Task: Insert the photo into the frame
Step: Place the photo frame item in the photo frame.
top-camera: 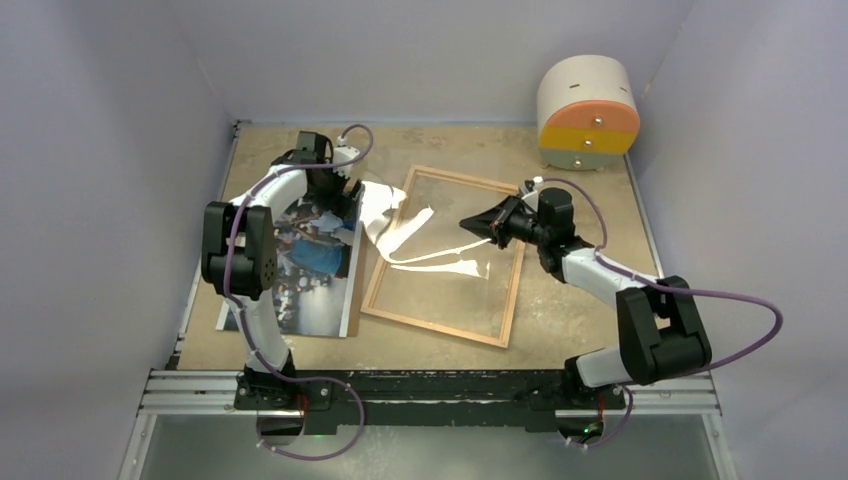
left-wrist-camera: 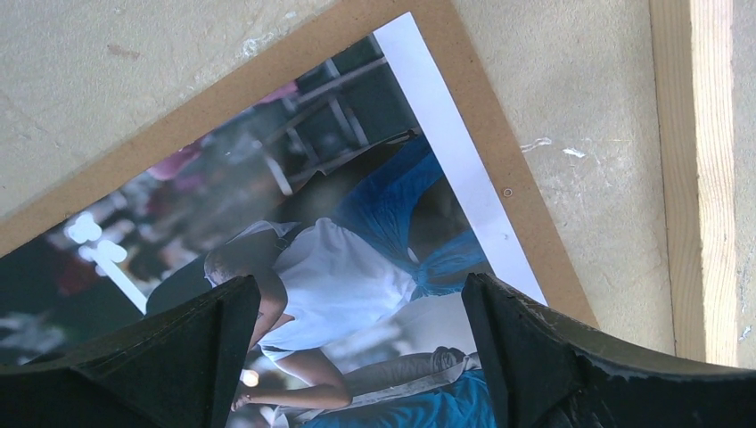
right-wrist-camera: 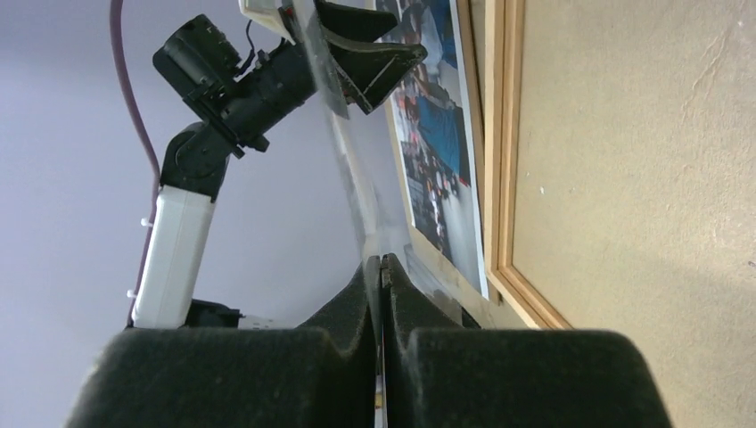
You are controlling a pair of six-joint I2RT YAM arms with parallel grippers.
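The photo [top-camera: 305, 265] lies face up on the brown backing panel [top-camera: 354, 275] at the left of the table. My left gripper [top-camera: 335, 190] hovers over its far right corner, open, with nothing between the wide-apart fingers. In the left wrist view the photo [left-wrist-camera: 357, 232] fills the gap of the left gripper [left-wrist-camera: 361, 294]. The light wooden frame [top-camera: 515, 270] lies flat mid-table. My right gripper [top-camera: 468, 222] is over the frame's far part, shut on a thin clear sheet [top-camera: 440, 262] that arches toward the left gripper. The right wrist view shows the right gripper [right-wrist-camera: 381, 260] pinching that sheet [right-wrist-camera: 352, 178] edge-on.
A round cream container [top-camera: 588, 110] with orange and yellow drawer fronts stands at the back right corner. Grey walls close in on three sides. A metal rail [top-camera: 430, 390] carrying both arm bases runs along the near edge.
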